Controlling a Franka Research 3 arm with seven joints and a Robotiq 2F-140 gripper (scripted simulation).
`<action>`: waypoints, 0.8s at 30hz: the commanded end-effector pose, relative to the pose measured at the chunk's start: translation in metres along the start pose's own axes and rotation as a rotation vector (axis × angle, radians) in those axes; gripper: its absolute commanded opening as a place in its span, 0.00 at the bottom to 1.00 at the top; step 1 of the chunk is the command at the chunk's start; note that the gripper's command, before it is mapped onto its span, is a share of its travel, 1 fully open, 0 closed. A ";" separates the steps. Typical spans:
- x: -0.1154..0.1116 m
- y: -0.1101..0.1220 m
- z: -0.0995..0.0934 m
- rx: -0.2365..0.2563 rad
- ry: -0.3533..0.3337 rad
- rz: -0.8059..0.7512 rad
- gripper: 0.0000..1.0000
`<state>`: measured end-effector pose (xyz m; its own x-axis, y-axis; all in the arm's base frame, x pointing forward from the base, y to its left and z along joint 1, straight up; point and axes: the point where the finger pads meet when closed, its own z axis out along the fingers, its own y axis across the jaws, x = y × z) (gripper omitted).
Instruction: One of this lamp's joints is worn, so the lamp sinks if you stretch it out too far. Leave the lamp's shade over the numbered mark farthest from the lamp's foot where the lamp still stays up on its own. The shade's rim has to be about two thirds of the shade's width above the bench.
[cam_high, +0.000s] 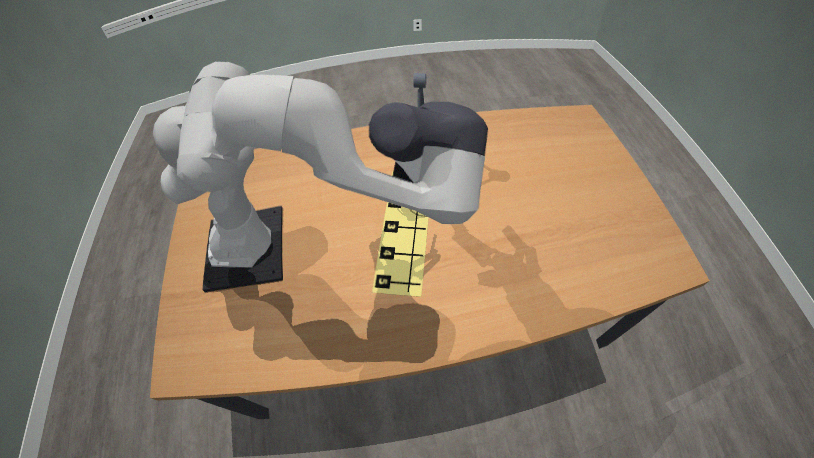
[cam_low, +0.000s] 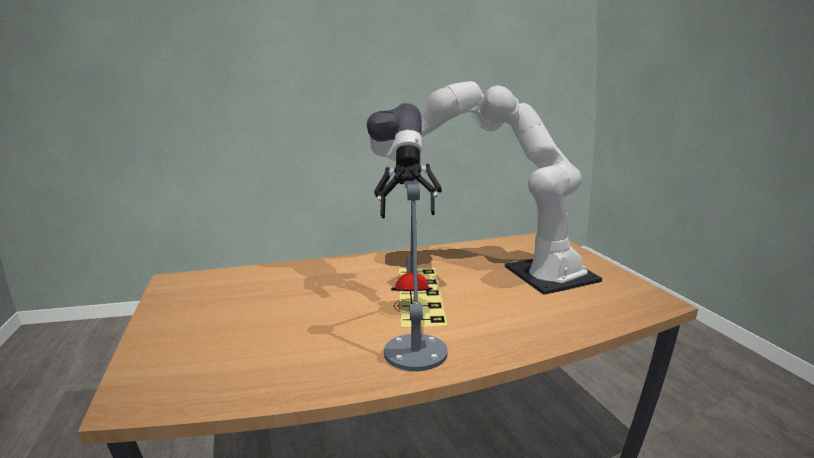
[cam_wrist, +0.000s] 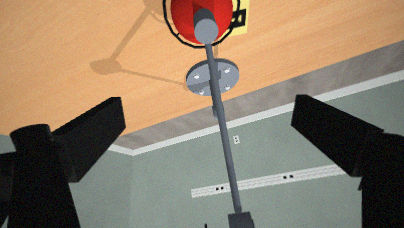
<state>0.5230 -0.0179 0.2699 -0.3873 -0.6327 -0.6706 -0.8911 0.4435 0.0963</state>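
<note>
The lamp's grey round foot (cam_low: 392, 350) (cam_wrist: 230, 80) stands on the bench near the edge. Its thin grey arm (cam_low: 413, 239) (cam_wrist: 227, 155) rises to an elbow joint (cam_high: 419, 80) (cam_low: 413, 191) (cam_wrist: 241, 220). The red shade (cam_low: 407, 281) (cam_wrist: 180, 15) hangs above the yellow numbered strip (cam_high: 407, 239) (cam_low: 426, 312) (cam_wrist: 240, 27); which mark it is over I cannot tell. Marks 3, 4 and 5 show in the top view, where my arm hides the shade. My gripper (cam_low: 408, 214) (cam_wrist: 209, 111) is open and empty, pointing down high above the shade, its fingers appearing either side of the lamp arm.
My robot base plate (cam_high: 273, 227) (cam_low: 586, 279) stands on the wooden bench (cam_high: 597, 227) (cam_low: 227, 353), to one side of the strip. Shadows of the robot and lamp fall across the bench. The lamp's elbow appears close beneath the gripper's body in the exterior view.
</note>
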 end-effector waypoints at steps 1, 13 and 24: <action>0.000 0.000 0.000 0.000 0.000 0.000 1.00; -0.015 0.011 0.001 -0.019 0.064 -0.138 1.00; -0.021 0.015 0.002 -0.026 0.087 -0.188 1.00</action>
<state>0.5205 0.0053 0.2841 -0.3325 -0.7366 -0.5889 -0.9256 0.3745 0.0542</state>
